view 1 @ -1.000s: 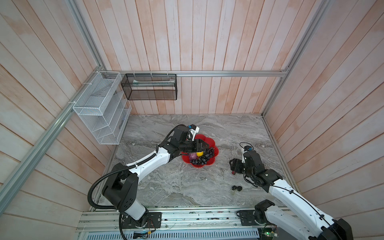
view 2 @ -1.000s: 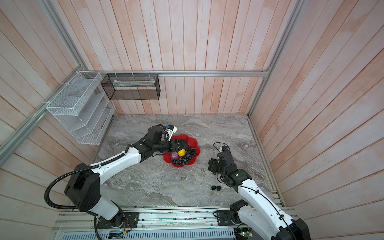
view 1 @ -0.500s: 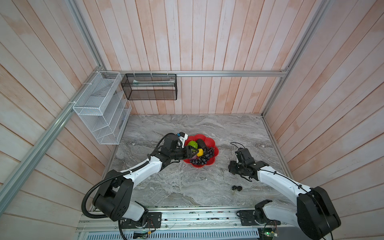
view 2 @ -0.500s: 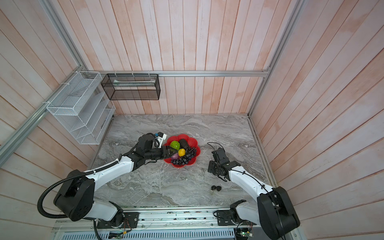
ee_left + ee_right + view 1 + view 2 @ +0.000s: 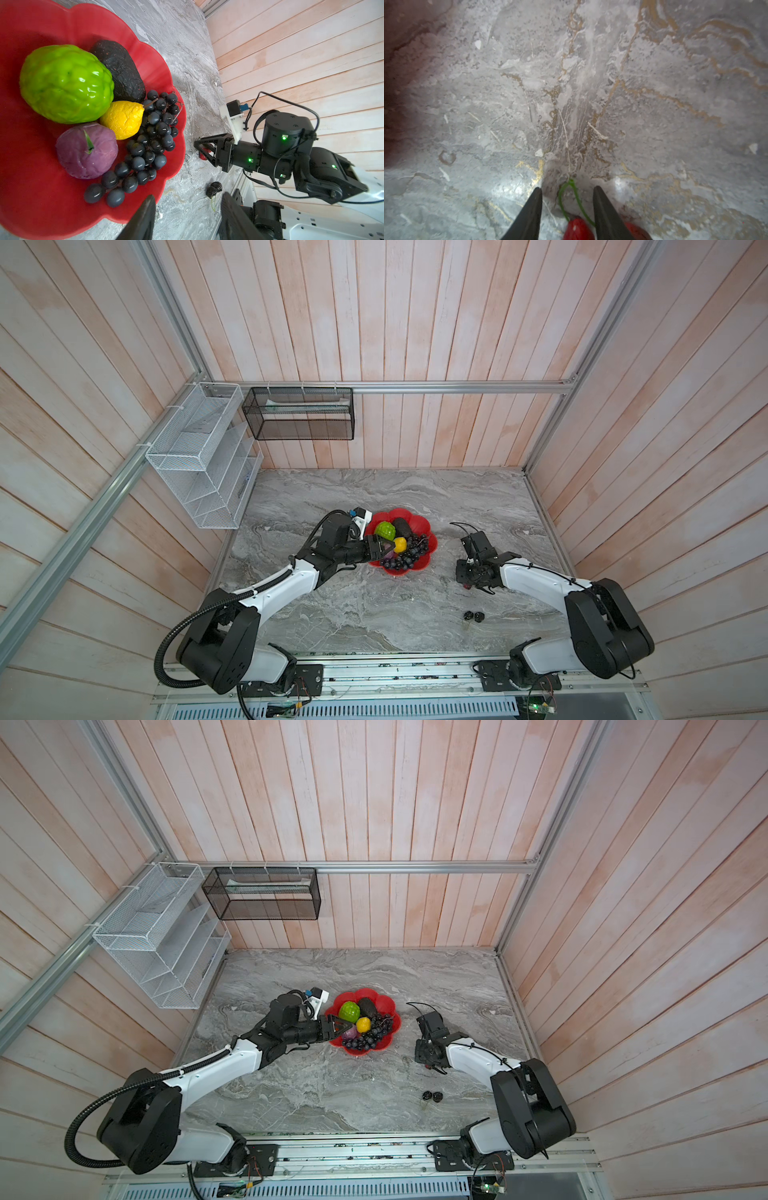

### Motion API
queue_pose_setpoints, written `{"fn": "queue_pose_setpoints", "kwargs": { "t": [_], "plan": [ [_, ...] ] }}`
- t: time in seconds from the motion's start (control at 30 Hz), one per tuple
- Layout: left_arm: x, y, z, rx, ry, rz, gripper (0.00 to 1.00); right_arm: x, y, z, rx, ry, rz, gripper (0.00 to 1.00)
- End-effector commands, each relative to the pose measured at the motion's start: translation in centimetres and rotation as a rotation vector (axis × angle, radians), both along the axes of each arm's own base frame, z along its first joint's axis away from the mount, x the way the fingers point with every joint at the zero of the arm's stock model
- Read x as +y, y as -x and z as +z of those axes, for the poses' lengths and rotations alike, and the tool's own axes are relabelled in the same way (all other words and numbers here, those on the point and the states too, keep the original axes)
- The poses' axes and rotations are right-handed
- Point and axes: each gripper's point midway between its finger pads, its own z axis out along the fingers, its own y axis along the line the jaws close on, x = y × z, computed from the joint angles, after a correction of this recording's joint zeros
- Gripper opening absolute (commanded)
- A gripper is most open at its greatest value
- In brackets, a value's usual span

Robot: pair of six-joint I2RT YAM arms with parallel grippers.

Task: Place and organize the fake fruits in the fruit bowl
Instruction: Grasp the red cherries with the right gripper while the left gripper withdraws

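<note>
Right gripper (image 5: 567, 187) lowered, wrist-view cherry (image 5: 577, 228) between jaws

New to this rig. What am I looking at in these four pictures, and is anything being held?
The machine is a left arm and a right arm at a marble table. Each ends in a two-fingered gripper. Both top views come from one stereo camera overhead, so they look nearly alike. The two close-ups come from a camera on each wrist.

In the red bowl lie a green ball, an avocado, a yellow fruit, a purple fruit and grapes. Red cherries and black cherries lie on the table outside it.

The left gripper hangs open at the bowl's rim, holding nothing. The right gripper is down over the red cherries, jaws apart with the green stem between them, not yet gripping.
</note>
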Motion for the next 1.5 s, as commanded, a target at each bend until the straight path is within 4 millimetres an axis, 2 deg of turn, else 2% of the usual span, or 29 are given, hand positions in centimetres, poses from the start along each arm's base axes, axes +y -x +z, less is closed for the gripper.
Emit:
{"fn": "queue_pose_setpoints", "kwargs": {
  "t": [0.0, 0.33, 0.53, 0.8, 0.93, 1.07, 1.3, 1.37, 1.47],
  "plan": [
    [0.1, 0.2, 0.8, -0.024, 0.024, -0.006, 0.53, -0.3, -0.7, -0.5, -0.010, 0.025, 0.008, 0.36],
    [0.4, 0.3, 0.9, -0.024, 0.014, 0.005, 0.53, 0.2, -0.8, -0.9, -0.006, -0.001, 0.015, 0.15],
    [0.5, 0.2, 0.8, -0.017, 0.011, 0.011, 0.53, 0.1, -0.8, 0.2, -0.036, -0.009, 0.014, 0.05],
    [0.5, 0.0, 0.6, -0.009, 0.002, 0.020, 0.53, 0.9, -0.8, 2.4, -0.092, -0.071, 0.024, 0.01],
    [0.7, 0.0, 0.3, -0.001, -0.010, 0.029, 0.53, 2.2, -1.2, 4.2, -0.126, -0.103, 0.064, 0.01],
    [1.0, 0.0, 0.0, 0.010, -0.025, 0.043, 0.53, 4.3, -2.4, 7.6, -0.204, -0.141, 0.121, 0.01],
    [2.8, 1.2, -0.9, 0.045, -0.078, 0.104, 0.53, 11.1, -5.9, 15.0, -0.373, -0.367, 0.322, 0.01],
    [3.4, 1.7, -1.0, 0.056, -0.095, 0.122, 0.53, 12.6, -6.9, 16.2, -0.397, -0.401, 0.377, 0.01],
    [4.2, 2.3, -1.2, 0.070, -0.103, 0.153, 0.53, 14.5, -8.6, 16.7, -0.416, -0.425, 0.447, 0.01]
  ]
}}
